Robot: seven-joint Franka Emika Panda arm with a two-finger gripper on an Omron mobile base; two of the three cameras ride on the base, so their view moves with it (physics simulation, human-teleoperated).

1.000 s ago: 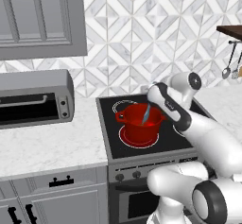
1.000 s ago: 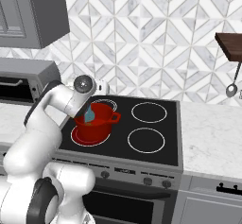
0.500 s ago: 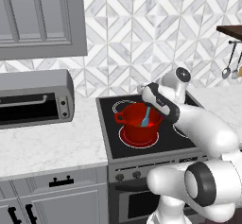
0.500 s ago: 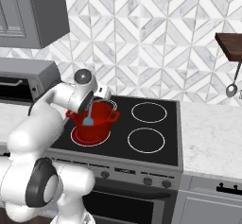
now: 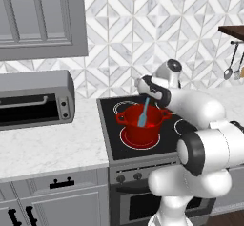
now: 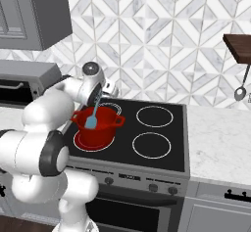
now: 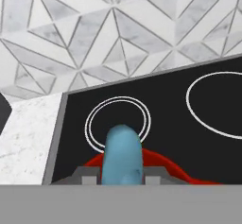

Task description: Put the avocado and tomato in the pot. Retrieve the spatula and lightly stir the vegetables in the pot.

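White and bulky, the arm rises from the base, bends at a dark elbow and reaches forward over the black cooktop [image 5: 143,139], its forearm sloping down so that the hand ends just above the pot [image 5: 141,125]. In the left base view the wrist sits over the pot's far rim, with the round joint cap standing higher behind it; in the right base view the same wrist hangs over the pot's left rim, the upper arm folded close against the shoulder.

The gripper [image 5: 147,97] is clenched on the top of the spatula [image 5: 143,113], whose thin light-blue handle slants down from the fingers into the pot, the wider blade dipping inside the red wall. From the right base view the spatula [image 6: 93,114] leans a little, blade lower and toward the pot's front. In the hand view the handle [image 7: 123,154] stands as a rounded blue stub between the two grey finger tips, with a curve of the pot's red rim [image 7: 160,159] just behind it.

The pot stands on the cooktop's front left burner, near the left edge of the stove, its two loop handles pointing left and right. The avocado and tomato cannot be made out; the pot's inside is hidden by its wall and the spatula.
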